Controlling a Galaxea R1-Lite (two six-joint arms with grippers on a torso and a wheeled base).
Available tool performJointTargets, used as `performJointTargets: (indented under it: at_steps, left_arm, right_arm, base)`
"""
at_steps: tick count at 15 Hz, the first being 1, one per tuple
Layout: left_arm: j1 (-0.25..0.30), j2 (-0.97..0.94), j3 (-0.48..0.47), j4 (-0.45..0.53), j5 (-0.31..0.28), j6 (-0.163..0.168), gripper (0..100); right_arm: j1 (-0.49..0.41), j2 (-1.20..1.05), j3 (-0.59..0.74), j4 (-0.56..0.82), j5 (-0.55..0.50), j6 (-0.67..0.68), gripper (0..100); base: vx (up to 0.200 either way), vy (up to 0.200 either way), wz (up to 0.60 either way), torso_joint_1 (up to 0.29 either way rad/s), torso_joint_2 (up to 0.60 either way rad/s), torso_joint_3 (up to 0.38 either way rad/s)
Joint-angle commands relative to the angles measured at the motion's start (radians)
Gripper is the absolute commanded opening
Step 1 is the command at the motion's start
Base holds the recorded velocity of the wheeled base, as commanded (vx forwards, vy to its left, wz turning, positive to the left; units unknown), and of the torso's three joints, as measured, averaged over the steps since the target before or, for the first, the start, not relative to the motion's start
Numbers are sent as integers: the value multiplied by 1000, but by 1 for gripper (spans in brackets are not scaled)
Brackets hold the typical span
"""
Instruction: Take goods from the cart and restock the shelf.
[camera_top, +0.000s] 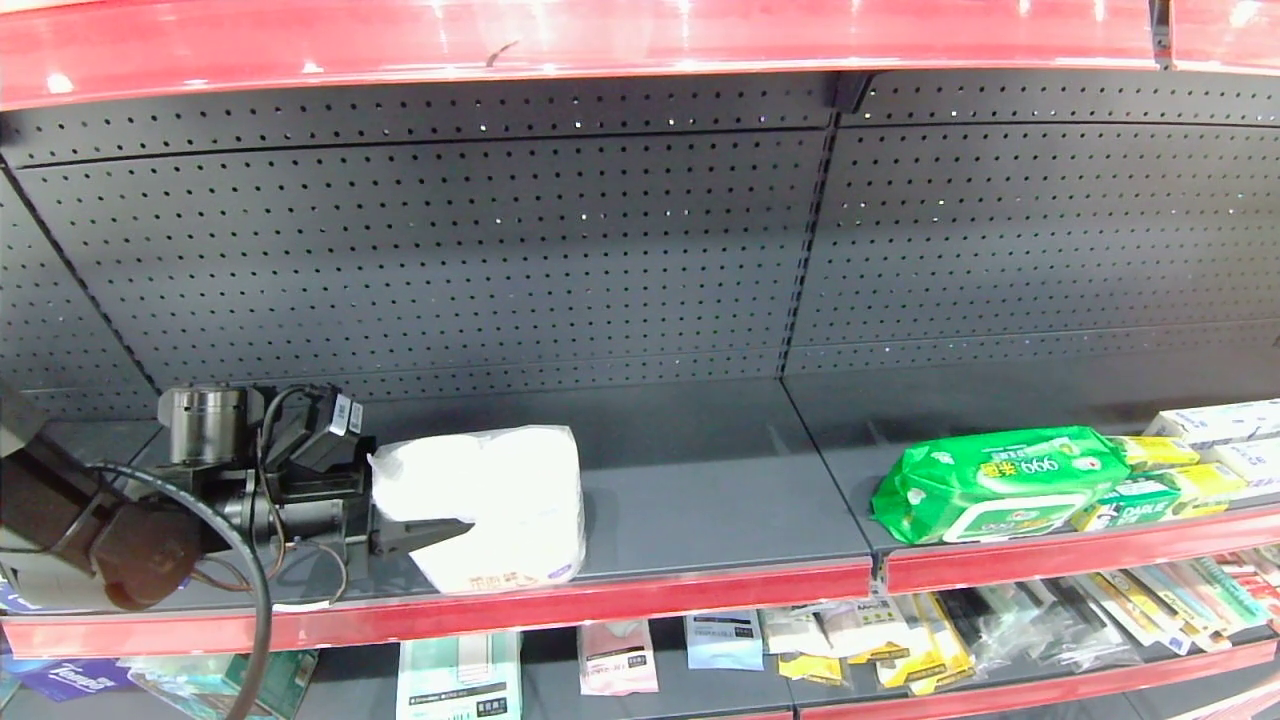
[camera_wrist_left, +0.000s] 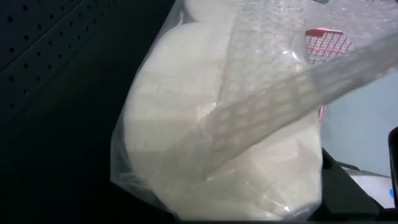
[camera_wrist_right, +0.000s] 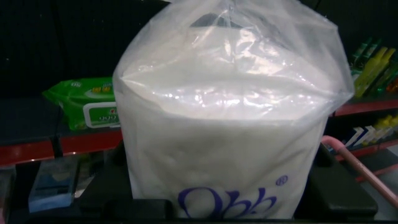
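Progress is judged to be partial. One pack (camera_top: 490, 500) of white rolls is seen standing on the shelf (camera_top: 700, 480), toward its left end and close behind the red front lip, yet it has not been let go: the left jaws are closed on it, one dark jaw laid across its front face. A second pack (camera_wrist_right: 224, 143) is carried by the right arm, out in front of the shelf. It sits between the right jaws, which are taken to be gripping it low on both sides, though the contact itself is hidden by the plastic. So one release and one more placement are left, at the least; what remains in the cart cannot be told. A long stretch of bare shelf is seen between the first pack and the wipes (camera_top: 1000, 480) well to the right, with small boxes (camera_top: 1215, 440) just beyond them. Now the materials: both packs are wrapped in thin clear film, glossy and wrinkled, over soft rounded paper rolls, so some give under the jaws is to be expected. The wipes are held in a green, pillow-shaped pouch with a flat lid on top. The shelf is made of matt dark metal, backed by a perforated panel (camera_top: 500, 250) and edged in shiny red.
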Motion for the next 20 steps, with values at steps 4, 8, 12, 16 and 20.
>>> performJointTargets:
  at_steps: [4, 8, 12, 16, 20]
  left_arm:
    - [0, 0, 4, -2, 1, -5, 0]
    - [0, 0, 4, -3, 1, 1, 0]
    - [0, -6, 7, -3, 17, 1, 100]
    - [2, -19, 9, -2, 15, -36, 100]
    - [17, -94, 0, -3, 10, -117, 100]
  right_arm:
    - [0, 2, -2, 1, 0, 0, 0]
    - [0, 0, -2, 1, 0, 0, 0]
    - [0, 0, -5, 1, -3, -2, 0]
    - [0, 0, -8, 1, -3, -3, 0]
    - [0, 0, -5, 1, -3, -3, 0]
  base:
    - [0, 0, 0, 0, 0, 0]
    - [0, 0, 0, 0, 0, 0]
    - [0, 0, 0, 0, 0, 0]
    - [0, 0, 0, 0, 0, 0]
    - [0, 0, 0, 0, 0, 0]
